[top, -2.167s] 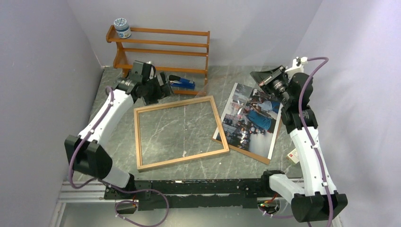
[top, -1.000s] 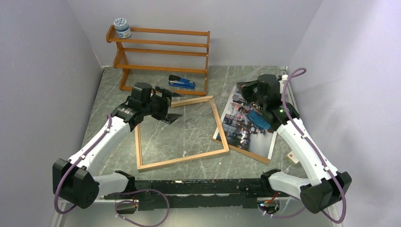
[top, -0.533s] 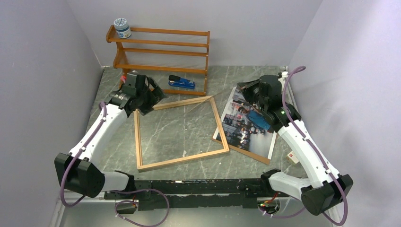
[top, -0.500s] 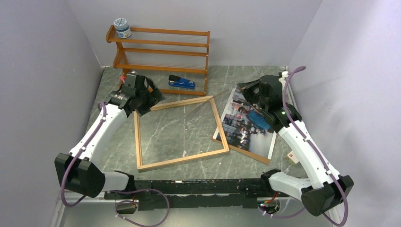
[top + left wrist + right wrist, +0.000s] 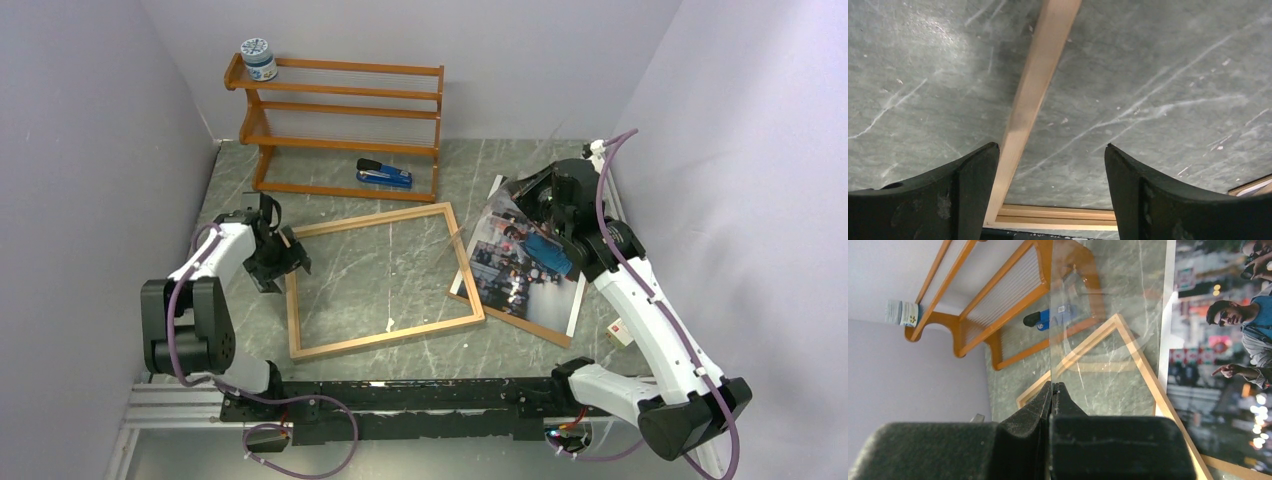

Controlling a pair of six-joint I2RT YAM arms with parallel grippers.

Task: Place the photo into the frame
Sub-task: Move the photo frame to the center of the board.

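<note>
The light wood frame lies flat in the middle of the table, and its pane is out of it. My right gripper is shut on the edge of the clear pane and holds it tilted above the frame's right rail and the photo. The glossy photo lies to the right of the frame on a brown backing board. It also shows in the right wrist view. My left gripper is open and empty, low over the frame's left rail near its far corner.
An orange-brown shelf rack stands at the back, with a jar on its top left. A blue stapler lies inside the rack's base, behind its bottom rail. A small white tag lies at the right. Purple walls close in on both sides.
My left arm has drawn back from the frame's far edge to its left rail, still open. My right gripper stays shut on the pane and has shifted slightly left and down.
</note>
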